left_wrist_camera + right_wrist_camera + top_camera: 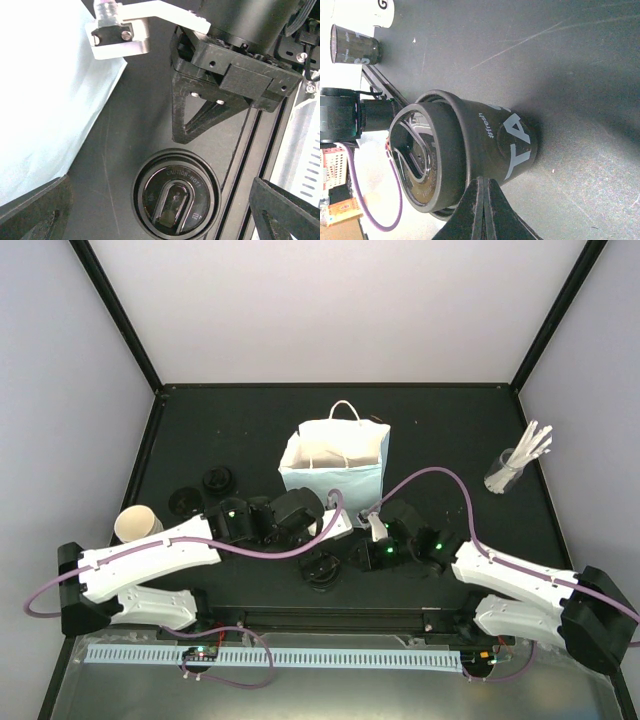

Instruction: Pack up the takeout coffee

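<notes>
**A:** How does the left gripper stand?

**B:** Its two fingers are wide apart, so it is open and holds nothing. In its wrist view there is one finger at each lower corner.

**A:** And what lies between them?

**B:** The lidded cup, straight below the wrist camera. We look down onto the black lid, so the cup stands upright and its long axis points up toward the gripper. The fingers are on two sides of it, but as far as I can see they do not touch it.

**A:** And the right gripper?

**B:** Its fingers are pressed together on nothing. The tip is just beside the cup, near the rim of the lid. It points at the cup's wall and is not around it.

**A:** So which arm is better placed?

**B:** I judge the left one. It only has to come down along the cup's axis and close. The right one would first have to open.

**A:** Where would the cup go afterwards?

**B:** Beyond the cup, away from the arm bases, stands the light-blue bag, just beside the left gripper. Something brown shows inside it. Perhaps it is the carrier, but I cannot tell.
</notes>
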